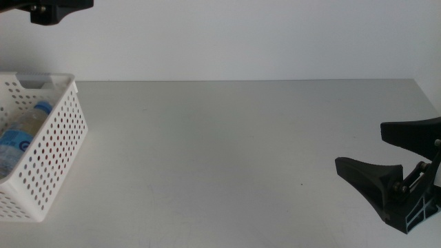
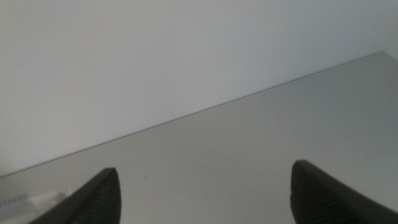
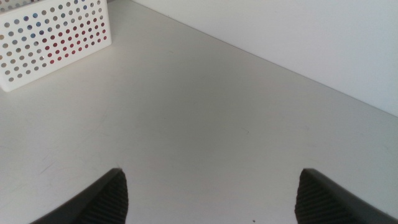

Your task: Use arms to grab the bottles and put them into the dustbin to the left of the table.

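The white perforated dustbin [image 1: 58, 145] stands at the table's left edge. Inside it lies a clear water bottle [image 1: 15, 141] with a blue label and blue cap. Red shows through the dustbin's holes in the right wrist view [image 3: 69, 53], probably the cola can. I cannot make out the yellow tea bottle. A dark part of my left arm [image 1: 58, 9] hangs high above the dustbin; its gripper [image 2: 204, 171] is open and empty. My right gripper [image 1: 360, 147] is open and empty, low over the table [image 1: 227, 151] at the right side.
The dustbin also shows far ahead of the right gripper [image 3: 56, 34], and a sliver of it shows in the left wrist view [image 2: 18, 200]. A plain white wall runs behind the table's far edge.
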Motion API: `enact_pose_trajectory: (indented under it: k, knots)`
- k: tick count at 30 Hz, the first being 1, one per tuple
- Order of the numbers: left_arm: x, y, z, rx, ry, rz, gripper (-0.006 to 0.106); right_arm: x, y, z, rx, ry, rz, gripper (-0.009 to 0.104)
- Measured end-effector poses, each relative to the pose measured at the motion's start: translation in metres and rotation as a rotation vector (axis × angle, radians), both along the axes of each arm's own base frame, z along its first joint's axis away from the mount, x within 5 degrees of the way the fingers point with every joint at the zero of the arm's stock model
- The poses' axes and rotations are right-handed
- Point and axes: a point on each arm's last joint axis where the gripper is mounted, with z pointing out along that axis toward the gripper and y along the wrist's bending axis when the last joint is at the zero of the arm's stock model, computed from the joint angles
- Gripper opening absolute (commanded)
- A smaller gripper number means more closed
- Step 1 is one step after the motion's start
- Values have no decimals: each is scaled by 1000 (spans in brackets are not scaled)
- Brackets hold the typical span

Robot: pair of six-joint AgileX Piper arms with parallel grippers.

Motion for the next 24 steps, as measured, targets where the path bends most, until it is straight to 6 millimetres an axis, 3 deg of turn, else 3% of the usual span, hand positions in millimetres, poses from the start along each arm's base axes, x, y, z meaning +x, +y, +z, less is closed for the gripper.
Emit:
enact_pose_trajectory:
  k: [4, 8, 14, 19, 24]
  knots:
    - [-3, 1, -5, 0, -9, 7, 94, 0, 0, 0, 1, -1, -3, 75]
    - [-19, 6, -13, -18, -76, 31, 94, 7, -7, 8, 82, -51, -72, 75]
    - [-48, 17, -38, 8, -163, 71, 94, 23, -45, 18, 165, -193, -341, 75]
    - [-67, 27, -75, 121, -222, 104, 94, 9, -73, -7, 133, -195, -505, 75]
    - [-92, 33, -109, 143, -281, 116, 94, -23, -80, -39, 119, -215, -525, 75]
